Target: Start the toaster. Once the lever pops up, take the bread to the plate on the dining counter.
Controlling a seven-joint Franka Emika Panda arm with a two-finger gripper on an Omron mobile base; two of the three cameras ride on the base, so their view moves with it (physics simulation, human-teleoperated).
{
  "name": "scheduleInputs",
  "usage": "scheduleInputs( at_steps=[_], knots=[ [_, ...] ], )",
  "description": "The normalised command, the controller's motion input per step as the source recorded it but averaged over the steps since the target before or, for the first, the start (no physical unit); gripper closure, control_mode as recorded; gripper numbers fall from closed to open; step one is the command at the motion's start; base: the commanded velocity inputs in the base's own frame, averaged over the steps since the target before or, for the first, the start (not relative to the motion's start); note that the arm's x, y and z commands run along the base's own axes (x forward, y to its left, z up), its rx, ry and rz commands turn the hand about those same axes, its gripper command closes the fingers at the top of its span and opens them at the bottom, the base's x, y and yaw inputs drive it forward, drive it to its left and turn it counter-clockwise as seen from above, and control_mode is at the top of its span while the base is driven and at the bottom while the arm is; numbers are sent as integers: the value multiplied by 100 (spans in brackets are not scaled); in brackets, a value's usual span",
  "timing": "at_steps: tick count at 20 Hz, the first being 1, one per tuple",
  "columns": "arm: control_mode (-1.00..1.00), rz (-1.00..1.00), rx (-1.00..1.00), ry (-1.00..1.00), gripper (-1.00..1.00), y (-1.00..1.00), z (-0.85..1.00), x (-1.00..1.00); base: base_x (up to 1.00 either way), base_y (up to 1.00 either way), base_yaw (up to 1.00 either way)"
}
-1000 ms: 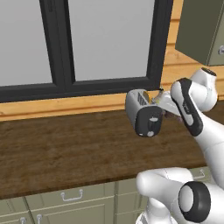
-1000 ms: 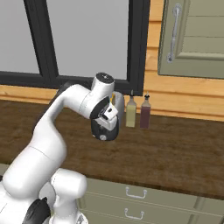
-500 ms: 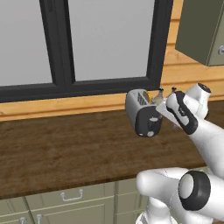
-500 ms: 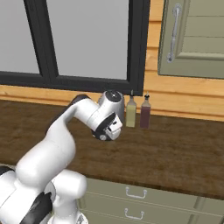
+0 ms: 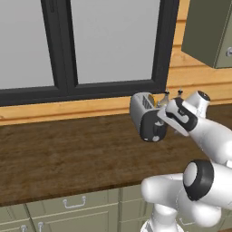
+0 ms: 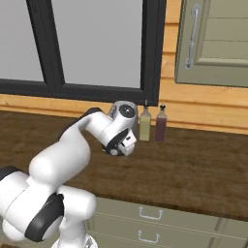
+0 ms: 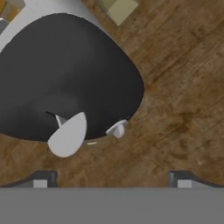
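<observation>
While the wooden table (image 5: 68, 154) carries the toaster (image 5: 146, 117) below the window (image 5: 90, 43), the gripper (image 7: 111, 180) hangs spread above its dark end and pale lever (image 7: 66, 135), touching nothing; what looks like bread shows in the toaster's slot.

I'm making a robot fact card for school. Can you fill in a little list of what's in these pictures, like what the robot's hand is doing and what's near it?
gripper: open, holding nothing, looking down on the toaster's dark end
toaster: silver body with a black end, on the wooden counter by the window
toaster lever: pale paddle on the black end
small knob: beside the lever
bottles: two, standing by the wall
bread: likely a slice in the toaster's slot
</observation>
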Motion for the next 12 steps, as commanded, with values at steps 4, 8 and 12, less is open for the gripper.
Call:
scheduleInputs(
  at_steps=[4, 8, 12],
  knots=[
    [-100, -1, 0, -3, -100, -2, -12, 27, 0, 0, 0],
    [-100, -1, 0, -2, -100, -8, -19, 20, 0, 0, 0],
    [-100, -1, 0, -3, -100, -8, -25, 20, 0, 0, 0]
  ],
)
